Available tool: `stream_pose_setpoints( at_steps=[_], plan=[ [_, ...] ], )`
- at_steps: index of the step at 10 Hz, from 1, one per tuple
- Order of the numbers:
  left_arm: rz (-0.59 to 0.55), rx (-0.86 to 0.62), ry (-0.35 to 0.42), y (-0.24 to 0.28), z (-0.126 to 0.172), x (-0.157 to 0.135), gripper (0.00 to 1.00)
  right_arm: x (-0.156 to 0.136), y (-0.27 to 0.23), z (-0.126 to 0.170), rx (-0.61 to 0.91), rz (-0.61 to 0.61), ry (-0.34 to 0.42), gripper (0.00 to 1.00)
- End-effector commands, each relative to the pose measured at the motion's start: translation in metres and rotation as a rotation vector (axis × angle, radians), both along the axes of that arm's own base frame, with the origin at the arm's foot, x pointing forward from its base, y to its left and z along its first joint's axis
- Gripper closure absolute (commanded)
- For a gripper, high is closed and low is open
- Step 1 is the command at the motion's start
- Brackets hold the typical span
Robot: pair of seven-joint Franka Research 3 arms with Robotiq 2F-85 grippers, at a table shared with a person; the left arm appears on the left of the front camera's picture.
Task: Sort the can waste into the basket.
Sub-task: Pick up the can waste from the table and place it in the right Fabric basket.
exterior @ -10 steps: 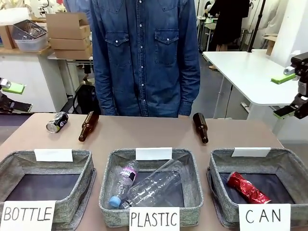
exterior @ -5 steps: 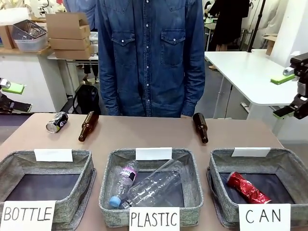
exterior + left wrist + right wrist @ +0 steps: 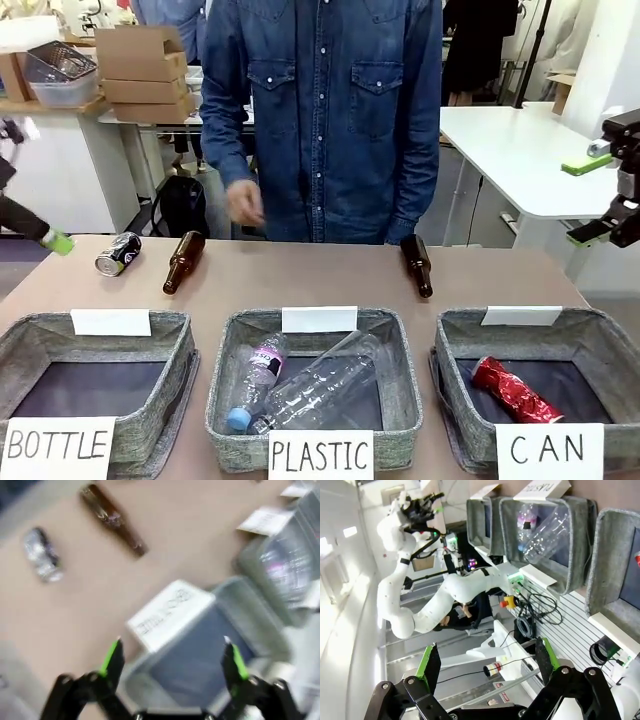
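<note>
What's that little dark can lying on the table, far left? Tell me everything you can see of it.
The dark can is a small metal drink can, black-bodied with pale print and a shiny silver end turned toward the front camera. It lies on its side on the brown table, beyond the basket signed BOTTLE, to the left of a brown glass bottle and apart from it. Only the table touches it.

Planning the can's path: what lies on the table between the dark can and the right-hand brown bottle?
Front view: the left bottle lies beside the can; from it to the right bottle, bare table.
</note>
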State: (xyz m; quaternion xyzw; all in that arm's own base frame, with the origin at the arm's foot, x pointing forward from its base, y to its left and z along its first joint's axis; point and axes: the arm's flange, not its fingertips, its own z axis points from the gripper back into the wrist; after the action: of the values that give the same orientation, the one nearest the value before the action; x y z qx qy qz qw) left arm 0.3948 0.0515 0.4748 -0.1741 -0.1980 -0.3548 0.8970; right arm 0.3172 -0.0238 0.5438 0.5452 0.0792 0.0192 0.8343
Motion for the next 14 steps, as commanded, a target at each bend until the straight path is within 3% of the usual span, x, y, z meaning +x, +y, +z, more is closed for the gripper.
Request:
stream_pose_setpoints(
  at_steps=[1, 2, 3, 5, 6, 7, 8, 9, 10, 11, 14],
  plan=[
    [0.076, 0.807, -0.302, 0.014, -0.01, 0.014, 0.0, 0.001, -0.002, 0.001, -0.004, 0.017, -0.024, 0.0],
    [0.249, 0.749, -0.347, 0.021, 0.011, 0.023, 0.0, 0.001, -0.002, 0.001, -0.004, 0.017, -0.024, 0.0],
    [-0.027, 0.165, -0.058, 0.006, -0.006, 0.014, 0.0, 0.001, -0.002, 0.001, -0.004, 0.017, -0.024, 0.0],
    [-0.027, 0.165, -0.058, 0.006, -0.006, 0.014, 0.0, 0.001, -0.002, 0.001, -0.004, 0.017, -0.024, 0.0],
    [-0.026, 0.273, -0.12, 0.011, -0.003, 0.023, 0.0, 0.001, -0.002, 0.001, -0.004, 0.017, -0.024, 0.0],
    [-0.025, 0.289, 0.005, 0.017, -0.021, 0.066, 0.0, 0.001, -0.002, 0.001, -0.004, 0.017, -0.024, 0.0],
    [-0.085, 0.146, 0.004, 0.042, -0.013, 0.066, 0.0, 0.001, -0.002, 0.001, -0.004, 0.017, -0.024, 0.0],
    [-0.076, -0.002, -0.079, 0.079, 0.012, 0.044, 0.0, 0.001, -0.002, 0.001, -0.004, 0.017, -0.024, 0.0],
    [-0.063, -0.048, -0.091, 0.097, 0.019, 0.033, 0.0, 0.001, -0.002, 0.001, -0.004, 0.017, -0.024, 0.0],
    [-0.015, -0.051, -0.088, 0.097, 0.013, 0.039, 0.0, 0.001, -0.002, 0.001, -0.004, 0.017, -0.024, 0.0],
    [0.115, 0.034, -0.061, 0.043, -0.042, 0.116, 0.0, 0.001, -0.002, 0.001, -0.004, 0.017, -0.024, 0.0]
  ],
)
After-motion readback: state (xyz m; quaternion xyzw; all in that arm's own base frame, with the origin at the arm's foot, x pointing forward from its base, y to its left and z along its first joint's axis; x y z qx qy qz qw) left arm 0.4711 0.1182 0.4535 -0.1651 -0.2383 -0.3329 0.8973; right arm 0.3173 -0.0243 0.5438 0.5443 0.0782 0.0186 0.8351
